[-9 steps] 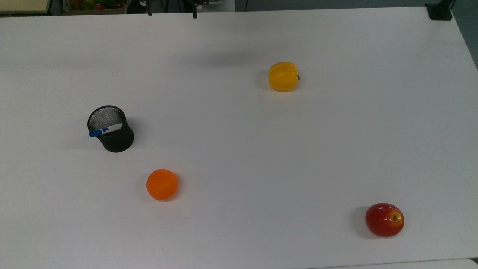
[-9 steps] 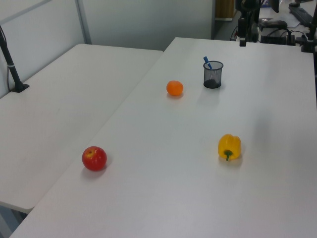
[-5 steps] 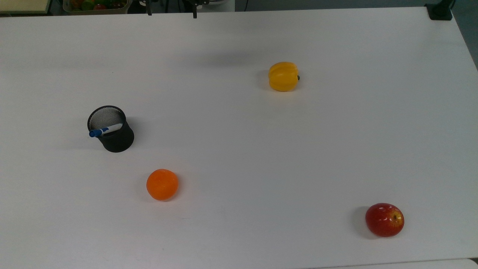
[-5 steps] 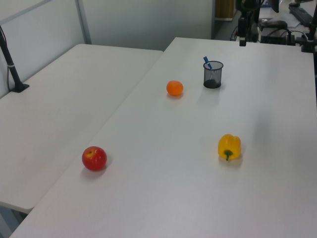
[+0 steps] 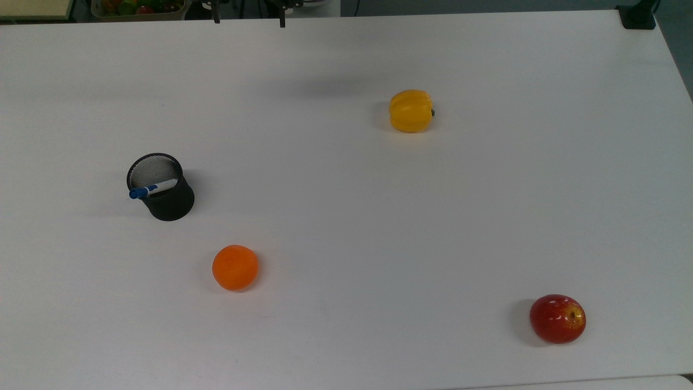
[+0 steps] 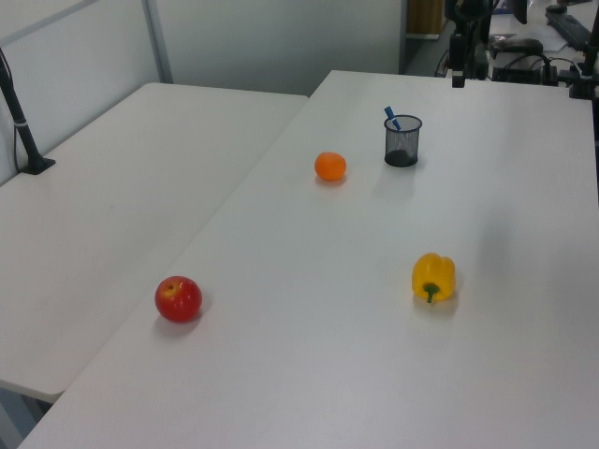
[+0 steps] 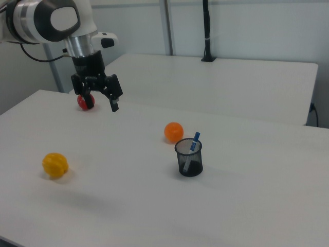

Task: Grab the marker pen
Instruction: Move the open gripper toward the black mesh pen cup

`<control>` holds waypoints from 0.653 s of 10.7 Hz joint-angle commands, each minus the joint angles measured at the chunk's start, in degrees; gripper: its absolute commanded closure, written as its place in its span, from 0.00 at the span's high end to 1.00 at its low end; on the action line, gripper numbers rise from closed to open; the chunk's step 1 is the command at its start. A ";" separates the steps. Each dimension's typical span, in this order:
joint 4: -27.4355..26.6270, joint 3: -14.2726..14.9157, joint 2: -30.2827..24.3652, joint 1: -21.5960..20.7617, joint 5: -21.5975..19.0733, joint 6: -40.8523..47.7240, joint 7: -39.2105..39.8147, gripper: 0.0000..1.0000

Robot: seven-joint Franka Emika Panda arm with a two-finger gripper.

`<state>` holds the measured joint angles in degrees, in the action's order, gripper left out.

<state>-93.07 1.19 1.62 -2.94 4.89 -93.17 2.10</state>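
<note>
Blue-capped marker pen [image 7: 193,146] in mesh cup [image 7: 189,158] | tool [image 7: 101,101] well apart, spread

no readable text, brand, number or sign anywhere; small blue label on the marker pen [image 5: 153,188] too tiny to make out any letters.

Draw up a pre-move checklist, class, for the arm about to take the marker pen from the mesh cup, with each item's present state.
1. Marker pen stands in the mesh cup, blue cap above the rim: ok.
2. Cup upright on the table: ok.
3. Tool open, holding nothing: ok.
4. Tool above the cup: not ok; it hangs high, well off to the right view's left.
5. Orange apart from the cup: ok.
6. Pepper and apple far from the cup: ok.
</note>
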 commanded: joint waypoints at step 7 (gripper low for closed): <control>1.76 3.47 9.17 5.83 -0.41 -21.94 -10.26 1.00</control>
<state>-91.95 4.38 7.31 1.07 4.89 -108.79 -4.06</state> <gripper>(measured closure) 0.000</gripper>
